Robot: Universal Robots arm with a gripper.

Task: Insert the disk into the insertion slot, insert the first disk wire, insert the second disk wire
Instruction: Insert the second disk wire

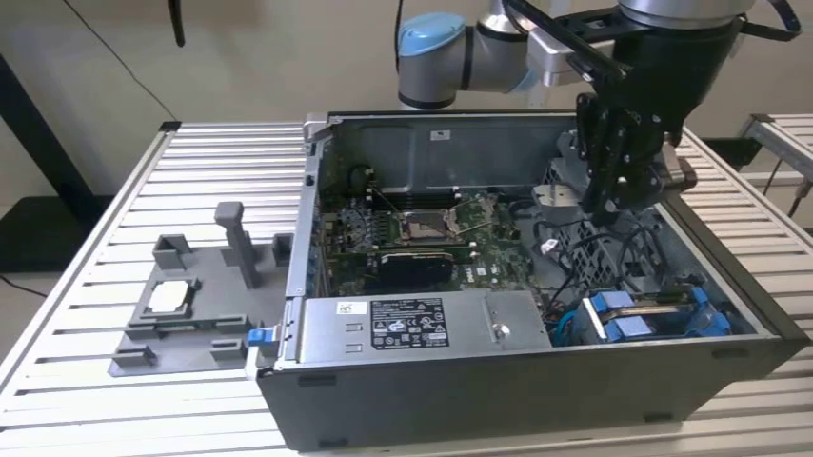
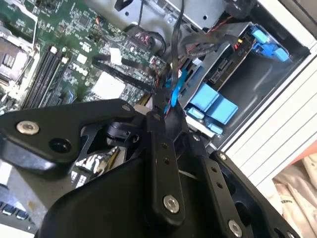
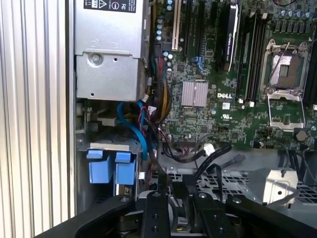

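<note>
The disk (image 1: 631, 328) sits in the insertion slot (image 2: 210, 59) at the case's front corner on the exterior view's right, its blue carrier tabs (image 3: 111, 168) facing outward. The same blue tabs (image 2: 213, 103) appear in the second wrist view. My black gripper (image 1: 601, 211) hangs over the open case, above and behind the disk. Its fingertips (image 2: 159, 111) are drawn together, and black wires lie in the case below them. In the first wrist view these black wires show near the fingers beside a blue cable (image 3: 136, 134).
A grey power-supply box (image 1: 420, 324) fills the case's front. The green motherboard (image 1: 420, 228) lies behind it. A perforated grey bracket (image 3: 237, 178) and loose cables (image 1: 578, 262) lie below the gripper. A grey fixture (image 1: 190, 305) stands on the slatted table (image 1: 76, 286).
</note>
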